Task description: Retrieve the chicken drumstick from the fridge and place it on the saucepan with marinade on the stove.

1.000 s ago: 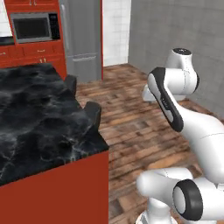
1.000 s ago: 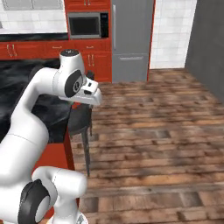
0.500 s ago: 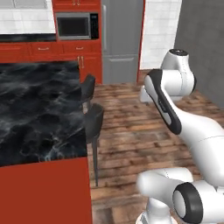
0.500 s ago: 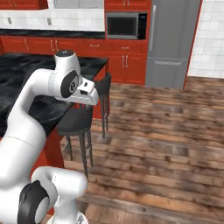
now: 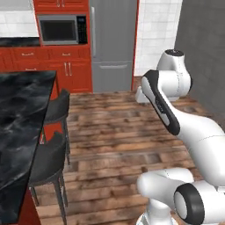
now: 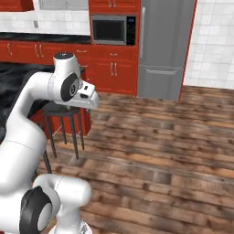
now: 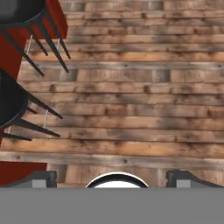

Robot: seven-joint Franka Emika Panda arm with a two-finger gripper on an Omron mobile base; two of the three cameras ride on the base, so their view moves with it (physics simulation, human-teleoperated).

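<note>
The fridge (image 5: 113, 44) (image 6: 162, 50) is a tall grey cabinet at the back wall, and its long-handled door is shut. The chicken drumstick is hidden. The saucepan, the marinade and the stove are out of view. My arm is folded up high above the wooden floor, with the hand (image 5: 141, 94) (image 6: 87, 95) tucked close to the body and pointing down. In the hand view my gripper (image 7: 114, 177) is open over bare floor planks. Its two dark fingertips (image 7: 41, 177) stand far apart with nothing between them.
A black marble island (image 5: 19, 114) (image 6: 11, 75) with a red base lies to the left, and two dark stools (image 5: 52, 158) (image 6: 64, 109) (image 7: 11, 103) stand beside it. A black-fronted microwave (image 5: 59, 30) (image 6: 112, 29) sits in red cabinets left of the fridge. Wooden floor stretches ahead.
The whole picture has shifted: the base has moved, so the fridge now stands nearer and more to the middle, and the island has slid left. The arm keeps its folded pose with the gripper open.
</note>
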